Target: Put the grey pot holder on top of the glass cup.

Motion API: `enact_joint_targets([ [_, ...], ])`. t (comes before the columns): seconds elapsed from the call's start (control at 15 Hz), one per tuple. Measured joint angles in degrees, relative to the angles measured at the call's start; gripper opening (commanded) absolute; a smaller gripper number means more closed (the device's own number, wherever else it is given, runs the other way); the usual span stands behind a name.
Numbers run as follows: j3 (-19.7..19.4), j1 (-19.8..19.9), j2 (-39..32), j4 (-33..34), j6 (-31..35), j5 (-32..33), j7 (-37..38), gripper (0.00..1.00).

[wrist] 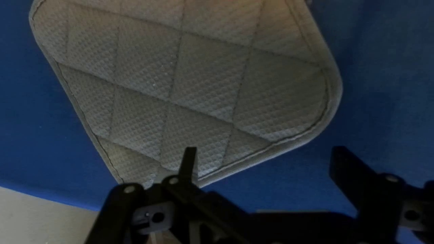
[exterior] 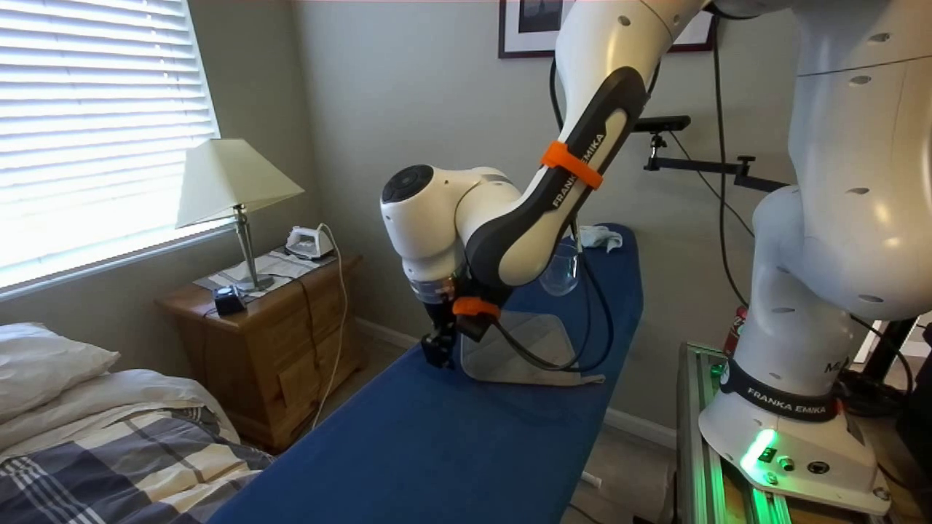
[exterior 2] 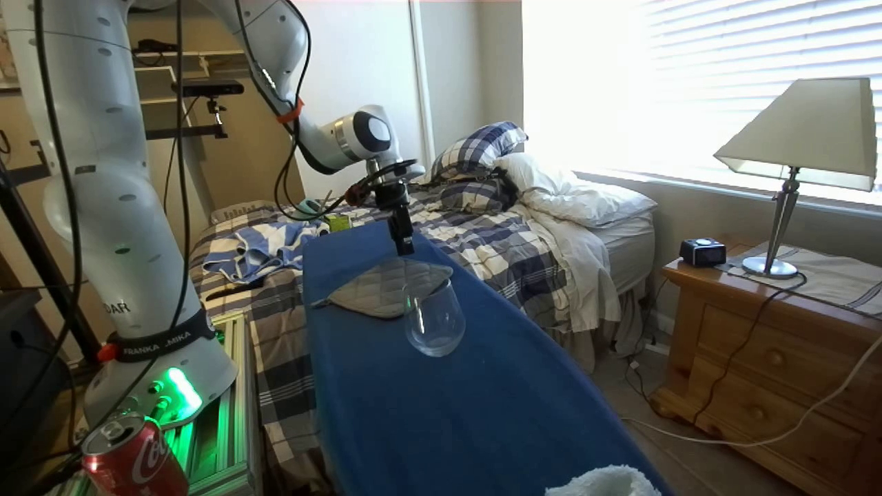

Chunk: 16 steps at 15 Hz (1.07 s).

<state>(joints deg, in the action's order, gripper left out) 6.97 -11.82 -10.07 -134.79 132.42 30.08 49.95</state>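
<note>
The grey pot holder (exterior: 542, 335) lies flat on the blue board; it also shows in an exterior view (exterior 2: 368, 289) and fills much of the wrist view (wrist: 203, 78). The clear glass cup (exterior 2: 435, 324) stands upright beside the pad, partly behind the arm in an exterior view (exterior: 559, 275). It is not clearly seen in the wrist view. My gripper (wrist: 264, 149) is open and empty. It points down near the pad's edge in both exterior views (exterior: 437, 353) (exterior 2: 404, 246). In the wrist view one finger overlaps the pad's near corner and the other is over blue cloth. Contact cannot be told.
The blue board (exterior: 437, 444) is long and narrow. A white cloth (exterior: 598, 237) lies at its end past the cup. A bed (exterior 2: 482, 241) and a wooden nightstand (exterior 2: 772, 351) stand alongside. A red can (exterior 2: 134, 458) is by the robot base. Cables hang from the arm.
</note>
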Motion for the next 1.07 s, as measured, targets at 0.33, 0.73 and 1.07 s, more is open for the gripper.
enact_joint_targets([
  [0.33,0.03,-0.12,-0.14,0.02,-1.77,-4.3,-0.02,0.69],
  [0.73,0.04,-0.25,-0.48,0.08,-2.74,-6.47,-0.03,0.27],
  [1.07,0.03,-0.3,-0.81,0.18,-3.17,-6.51,-0.03,0.0],
])
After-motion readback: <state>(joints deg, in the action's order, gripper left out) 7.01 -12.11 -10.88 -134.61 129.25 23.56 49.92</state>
